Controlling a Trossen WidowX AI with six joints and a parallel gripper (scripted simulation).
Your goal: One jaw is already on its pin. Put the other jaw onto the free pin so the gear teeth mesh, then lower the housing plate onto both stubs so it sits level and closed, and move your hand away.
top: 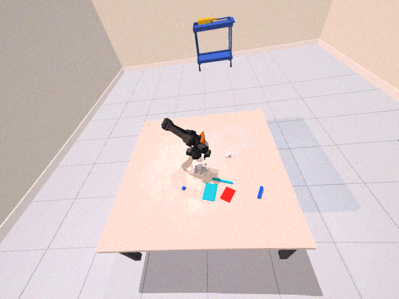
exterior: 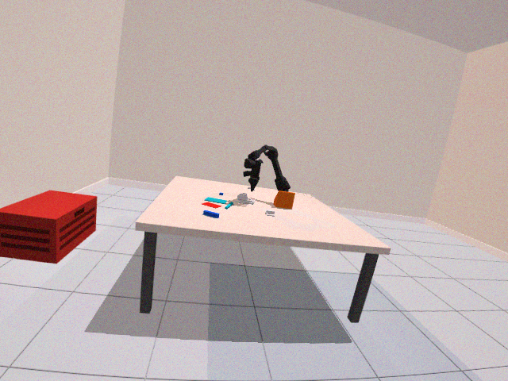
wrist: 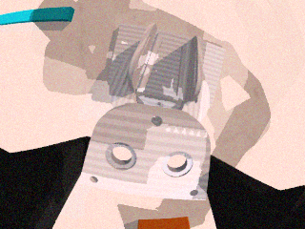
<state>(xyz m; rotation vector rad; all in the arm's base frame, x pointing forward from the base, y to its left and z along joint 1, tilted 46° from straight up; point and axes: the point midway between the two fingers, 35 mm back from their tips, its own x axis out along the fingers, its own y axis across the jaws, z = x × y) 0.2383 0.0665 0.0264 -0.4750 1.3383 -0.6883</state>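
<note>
My gripper (top: 200,157) (exterior: 252,190) (wrist: 148,153) is shut on the pale housing plate (wrist: 148,138), which has two large round holes and lies between the black fingers in the wrist view. The plate is held above the table. Beyond its rounded edge in the wrist view is the grey gripper mechanism (top: 200,169) (exterior: 242,198), with one jaw (wrist: 143,62) on the left and another jaw (wrist: 192,72) on the right, both over a striped base (wrist: 213,54). The plate covers the near part of the mechanism. The pins, stubs and gear mesh cannot be made out.
A small pale stand (top: 229,154) (exterior: 269,213) is on the table (top: 206,225) (exterior: 328,233). An orange block (top: 202,137) (exterior: 284,200) (wrist: 163,223) stands near the arm. A cyan bar (top: 222,180) (wrist: 52,16), cyan sheet (top: 210,192), red sheet (top: 227,194) and blue bar (top: 260,192) lie beyond the mechanism.
</note>
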